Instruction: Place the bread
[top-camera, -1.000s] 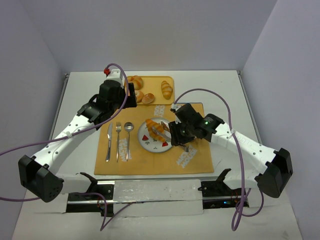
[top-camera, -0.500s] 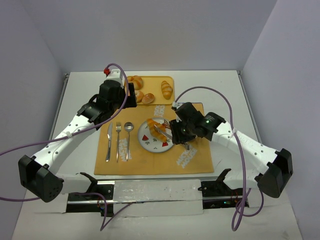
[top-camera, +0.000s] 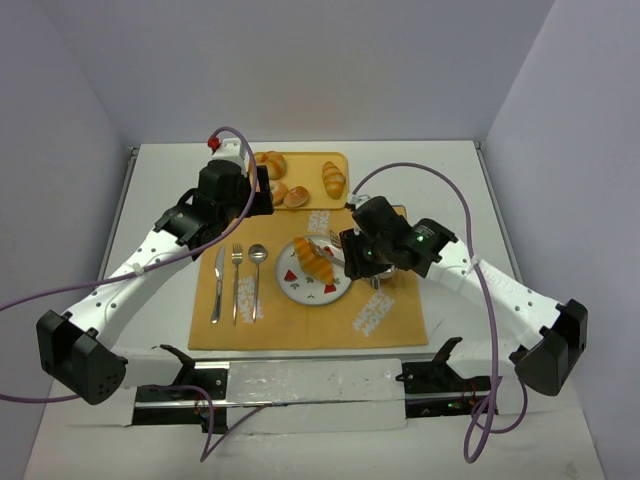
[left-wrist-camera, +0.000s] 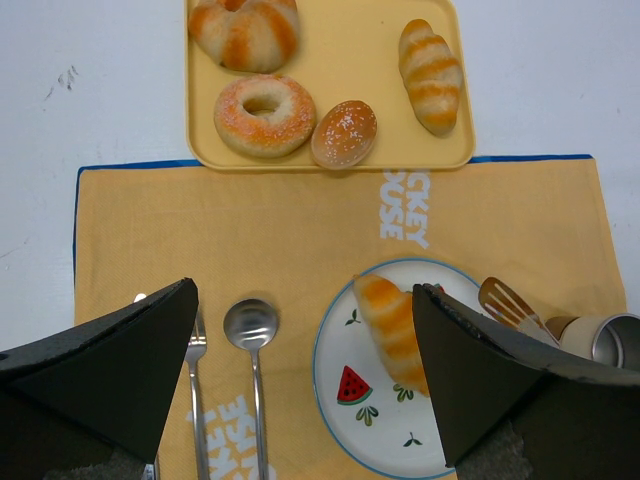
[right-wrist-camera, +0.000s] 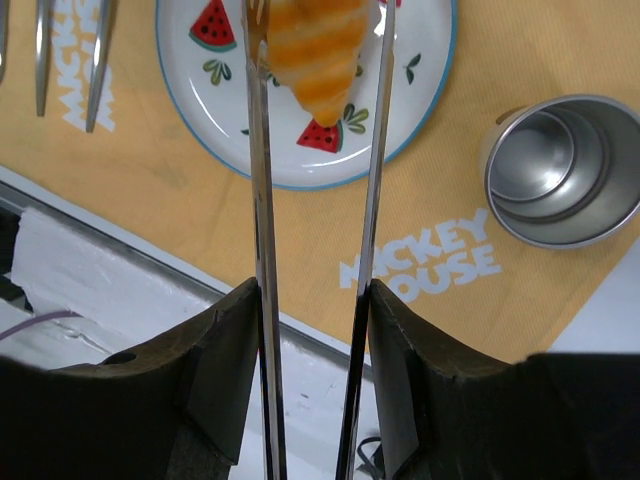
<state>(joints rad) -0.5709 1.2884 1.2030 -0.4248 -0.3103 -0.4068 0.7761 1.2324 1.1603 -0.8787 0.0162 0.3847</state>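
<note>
Seemingly just set down, the bread (top-camera: 312, 262), a ridged golden croissant, lay slantwise across the middle of a white plate (right-wrist-camera: 200, 95) painted with watermelon slices, on an orange placemat (left-wrist-camera: 300, 230). The right gripper (right-wrist-camera: 315, 300) was clenched on a pair of metal tongs (right-wrist-camera: 258, 200), whose two long blades reached forward on either side of the croissant. From the left wrist camera, one slotted tong tip showed to the right of the bread and apart from it; whether the other blade touched could not be told.

Compared with a second before, the right wrist had drawn a little toward the far side of the table, while the croissant had stayed where it was on the plate. That suggested the bread was no longer being carried and the placing was all but finished, with only the tongs left to draw away.

A steel cup (right-wrist-camera: 555, 170) stood just beside the plate. The left gripper (left-wrist-camera: 305, 300) hovered with its fingers spread wide, grasping nothing, over the near side of a yellow tray (left-wrist-camera: 350, 60) holding the other pastries.
</note>
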